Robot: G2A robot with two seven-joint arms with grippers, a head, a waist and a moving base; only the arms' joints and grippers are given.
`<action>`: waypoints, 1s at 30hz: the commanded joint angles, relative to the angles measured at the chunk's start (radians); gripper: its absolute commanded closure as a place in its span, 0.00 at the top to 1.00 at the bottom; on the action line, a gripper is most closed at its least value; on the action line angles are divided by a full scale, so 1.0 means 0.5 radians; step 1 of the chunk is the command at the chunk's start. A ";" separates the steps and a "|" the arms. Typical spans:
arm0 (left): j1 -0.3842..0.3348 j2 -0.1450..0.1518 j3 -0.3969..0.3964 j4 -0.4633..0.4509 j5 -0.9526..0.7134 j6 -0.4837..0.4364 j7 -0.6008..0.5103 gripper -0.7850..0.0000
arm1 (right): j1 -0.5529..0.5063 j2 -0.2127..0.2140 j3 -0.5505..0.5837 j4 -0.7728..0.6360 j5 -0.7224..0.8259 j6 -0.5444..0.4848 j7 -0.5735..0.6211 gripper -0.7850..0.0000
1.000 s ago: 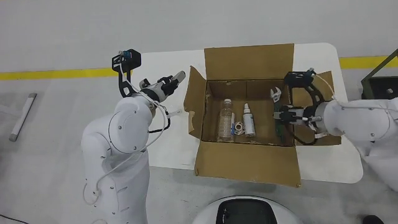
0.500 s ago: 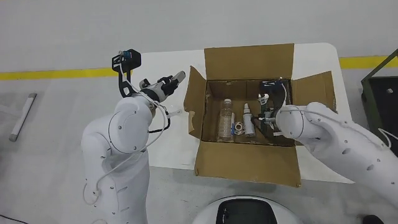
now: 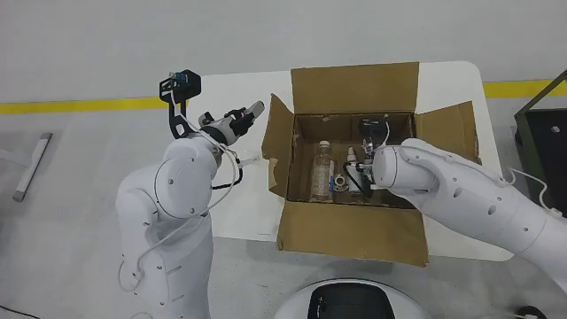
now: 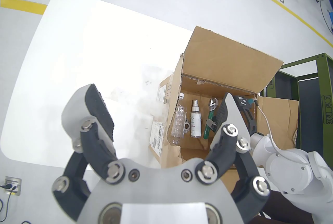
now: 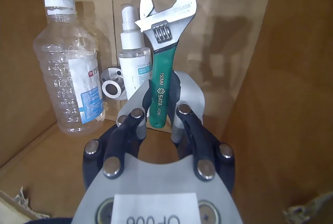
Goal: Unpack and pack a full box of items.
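Note:
An open cardboard box (image 3: 354, 89) stands on the white table (image 3: 226, 93). My right gripper (image 5: 161, 95) is down inside the box, shut on the green handle of an adjustable wrench (image 5: 162, 53) whose steel head points at the far wall. Beside the wrench lie a clear plastic bottle (image 5: 70, 66), a white spray bottle (image 5: 134, 53) and a small metal flange (image 5: 111, 84). From above, my right arm (image 3: 443, 186) covers the wrench and part of the box's inside. My left gripper (image 4: 158, 102) hangs open and empty over the table, left of the box (image 4: 229, 66).
The box's flaps (image 3: 350, 230) stand out on all sides. Bare table lies left of the box (image 4: 91, 40). A green metal frame (image 3: 540, 124) stands off the table's right end.
My right arm has swung from the box's right side leftward and down into the box, carrying the wrench toward the bottles. The left arm has kept still.

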 commanded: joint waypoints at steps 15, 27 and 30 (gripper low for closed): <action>0.000 0.000 0.000 0.000 0.000 0.000 0.000 1.00 | 0.150 0.217 0.217 -0.485 0.333 -0.201 0.098 0.04; 0.000 0.000 0.000 0.000 0.000 0.000 0.000 1.00 | -0.407 0.538 1.121 -0.831 0.349 -0.901 0.113 0.00; 0.000 0.000 0.000 0.000 0.000 0.000 0.000 1.00 | -0.407 0.538 1.121 -0.831 0.349 -0.901 0.113 0.00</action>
